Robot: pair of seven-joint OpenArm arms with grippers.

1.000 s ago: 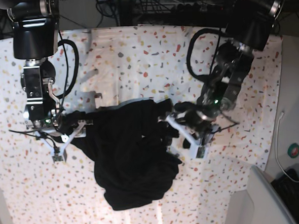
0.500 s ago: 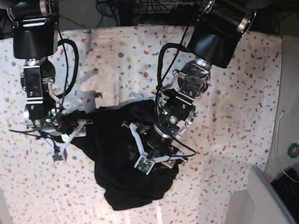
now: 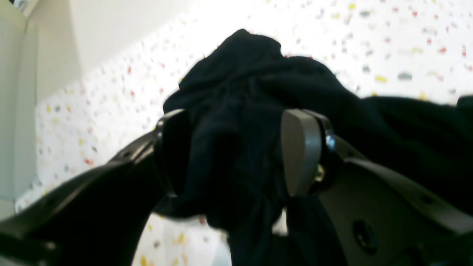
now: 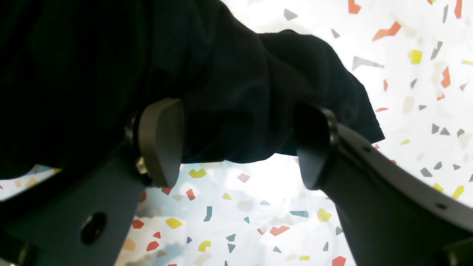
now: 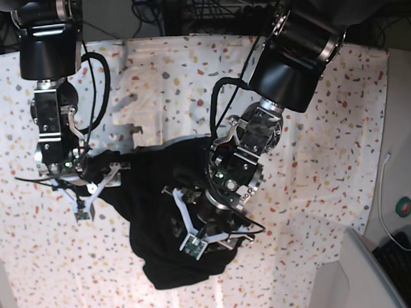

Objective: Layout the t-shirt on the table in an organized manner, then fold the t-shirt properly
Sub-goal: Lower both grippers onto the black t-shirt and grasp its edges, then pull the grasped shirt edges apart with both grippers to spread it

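A: Where is the t-shirt (image 5: 171,219)?

B: Crumpled in a black heap near the middle of the speckled table (image 5: 331,160).

A: And the left gripper (image 3: 236,155)?

B: Over the heap's middle. Its fingers are part open above the shirt cloth, with nothing pressed against the pads.

A: The right gripper (image 4: 236,144)?

B: At the heap's far edge from the left one. Its fingers stand wide apart, straddling a fold of the hem; cloth brushes one pad without being pinched.

no readable text, label, brand, number or sign in any view.
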